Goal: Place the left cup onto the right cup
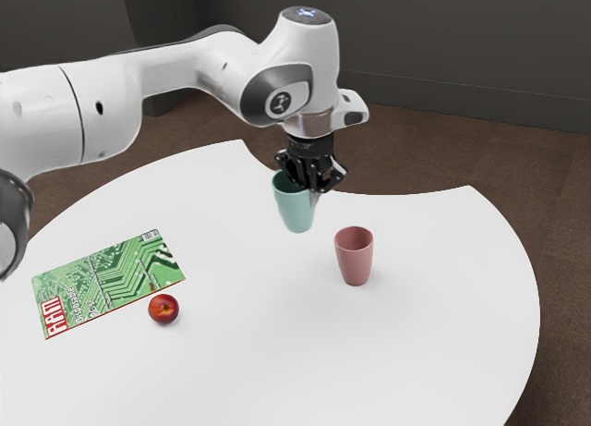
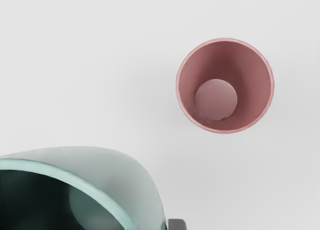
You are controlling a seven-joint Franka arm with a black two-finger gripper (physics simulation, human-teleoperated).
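A teal cup (image 1: 296, 209) hangs above the white table (image 1: 416, 352), held by its rim in my black gripper (image 1: 308, 182), which is shut on it. The cup stays upright, lifted off the surface. A pink cup (image 1: 354, 255) stands upright on the table, to the exterior view's right of the teal one and lower. In the wrist view the teal cup (image 2: 90, 180) is large and close under my hand, and the pink cup (image 2: 225, 85) is seen from above, open and empty, apart from it.
A green magazine (image 1: 106, 280) lies flat near the table's edge at the exterior view's left. A red apple (image 1: 163, 308) sits just beside the magazine's near corner. Dark floor surrounds the round table.
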